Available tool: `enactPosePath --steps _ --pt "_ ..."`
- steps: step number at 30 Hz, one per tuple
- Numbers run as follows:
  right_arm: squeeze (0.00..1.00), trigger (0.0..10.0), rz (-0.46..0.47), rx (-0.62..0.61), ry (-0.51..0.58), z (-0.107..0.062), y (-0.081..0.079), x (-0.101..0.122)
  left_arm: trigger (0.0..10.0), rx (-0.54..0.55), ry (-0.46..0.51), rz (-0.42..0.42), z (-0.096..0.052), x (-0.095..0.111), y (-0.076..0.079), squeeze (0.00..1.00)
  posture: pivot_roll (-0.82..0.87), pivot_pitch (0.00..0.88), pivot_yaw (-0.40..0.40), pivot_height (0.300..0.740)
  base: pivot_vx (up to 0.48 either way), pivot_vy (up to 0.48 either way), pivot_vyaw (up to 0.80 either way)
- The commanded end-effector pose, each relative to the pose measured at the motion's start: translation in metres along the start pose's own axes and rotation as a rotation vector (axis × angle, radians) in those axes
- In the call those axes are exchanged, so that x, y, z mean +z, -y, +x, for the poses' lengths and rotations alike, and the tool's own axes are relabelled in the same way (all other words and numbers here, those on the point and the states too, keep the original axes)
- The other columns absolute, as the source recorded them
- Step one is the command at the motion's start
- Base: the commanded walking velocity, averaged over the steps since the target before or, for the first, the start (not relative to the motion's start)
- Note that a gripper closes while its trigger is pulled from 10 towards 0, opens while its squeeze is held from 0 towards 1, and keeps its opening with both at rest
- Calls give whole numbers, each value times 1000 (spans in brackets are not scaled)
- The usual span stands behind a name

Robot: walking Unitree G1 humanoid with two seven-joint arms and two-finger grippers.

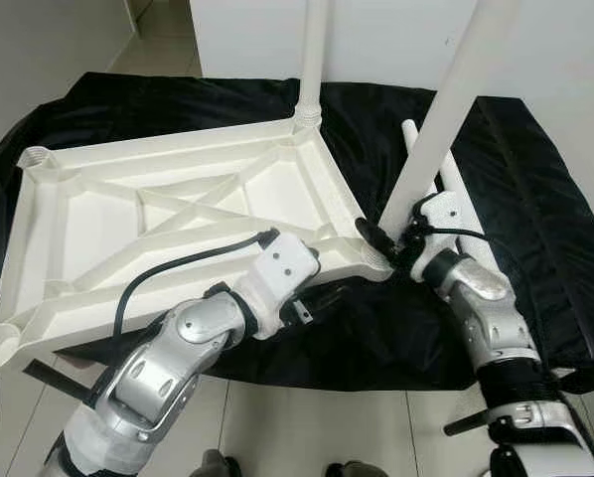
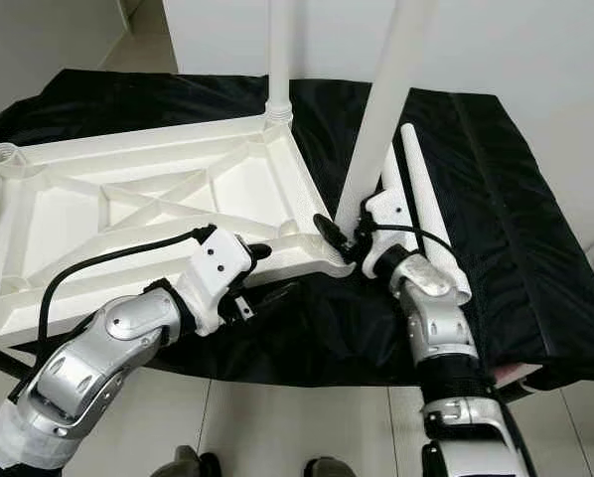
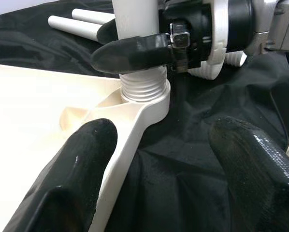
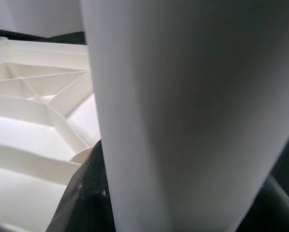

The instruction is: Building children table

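tabletop white | legs white | cloth black | wall white

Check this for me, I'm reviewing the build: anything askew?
Yes. The leg held by the right end effector leans at the near corner socket, threads exposed, while the far leg stands upright.

Bright, even, seemingly overhead light; wrist close-ups soft, slightly blurred.

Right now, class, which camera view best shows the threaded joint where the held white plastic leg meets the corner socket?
The left wrist view: the threaded joint sits close and sharp below the right hand. Both eye views show it small behind that hand; the right wrist view shows the white plastic leg and part of the tabletop.
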State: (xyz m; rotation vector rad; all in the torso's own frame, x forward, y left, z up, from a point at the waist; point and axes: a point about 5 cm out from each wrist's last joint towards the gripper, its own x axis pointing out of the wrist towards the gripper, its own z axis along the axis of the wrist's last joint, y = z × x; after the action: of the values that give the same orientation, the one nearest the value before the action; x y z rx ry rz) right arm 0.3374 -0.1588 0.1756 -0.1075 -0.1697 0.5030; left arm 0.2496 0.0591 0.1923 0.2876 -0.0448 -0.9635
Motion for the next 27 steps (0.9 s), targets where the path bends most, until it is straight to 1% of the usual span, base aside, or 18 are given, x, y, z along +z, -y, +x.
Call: enactPosePath --steps 1,3,4,6,8,10,12,13,14,15,16,17,19,20,21,22,23,27 --pt "0 10000 38 -54 -48 -1 -10 -10 10000 -68 -2 -4 -2 0 6 0 -105 137 29 740 0 0 0" --pt "0 10000 45 -78 -51 1 -15 -10 10000 -69 -3 -6 -2 -1 7 0 -105 137 29 740 0 0 0" --pt "0 10000 58 -117 -57 2 -19 -10 10000 -72 -3 -10 -1 -1 8 0 -105 134 27 740 0 0 0" --pt "0 10000 58 -117 -57 2 -19 -10 10000 -72 -3 -10 -1 -1 8 0 -105 134 27 740 0 0 0" --pt "0 10000 80 -226 -78 4 -23 -12 10000 -74 -2 -12 -1 -1 9 0 -101 129 21 740 0 0 0" --pt "0 10000 80 -226 -78 4 -23 -12 10000 -74 -2 -12 -1 -1 9 0 -101 129 21 740 0 0 0" --pt "0 10000 91 -388 -104 2 -28 -16 10000 -73 -1 -15 -1 -1 10 0 -100 118 13 740 0 0 0" --pt "0 10000 91 -388 -104 2 -28 -16 10000 -73 -1 -15 -1 -1 10 0 -100 118 13 740 0 0 0" --pt "0 10000 89 -456 -107 0 -29 -16 10000 -72 -1 -16 -1 -2 10 0 -100 118 13 740 0 0 0" --pt "0 10000 89 -456 -107 0 -29 -16 10000 -72 -1 -16 -1 -2 10 0 -100 118 13 740 0 0 0" --pt "0 10000 98 -526 -109 -2 -32 -16 10000 -71 0 -17 -1 -2 11 0 -101 115 11 740 0 0 0" --pt "0 10000 98 -526 -109 -2 -32 -16 10000 -71 0 -17 -1 -2 11 0 -101 115 11 740 0 0 0" --pt "0 10000 91 -624 -102 -4 -36 -14 10000 -71 1 -19 0 -2 12 0 -98 107 5 740 0 0 0" --pt "0 10000 128 -659 -84 -2 -41 -11 10000 -70 2 -20 0 -2 13 0 -94 103 4 740 0 0 0" --pt "0 10000 128 -659 -84 -2 -41 -11 10000 -70 2 -20 0 -2 13 0 -94 103 4 740 0 0 0" --pt "0 10000 155 -677 -71 -1 -44 -9 10000 -70 2 -21 0 -2 13 0 -95 102 4 740 0 0 0" --pt "0 10000 158 -664 -38 2 -48 -3 10000 -70 1 -23 -1 -3 14 0 -98 101 6 740 0 0 0" --pt "0 10000 140 -648 -1 5 -52 6 10000 -72 0 -24 -1 -3 14 0 -98 101 6 740 0 0 0"
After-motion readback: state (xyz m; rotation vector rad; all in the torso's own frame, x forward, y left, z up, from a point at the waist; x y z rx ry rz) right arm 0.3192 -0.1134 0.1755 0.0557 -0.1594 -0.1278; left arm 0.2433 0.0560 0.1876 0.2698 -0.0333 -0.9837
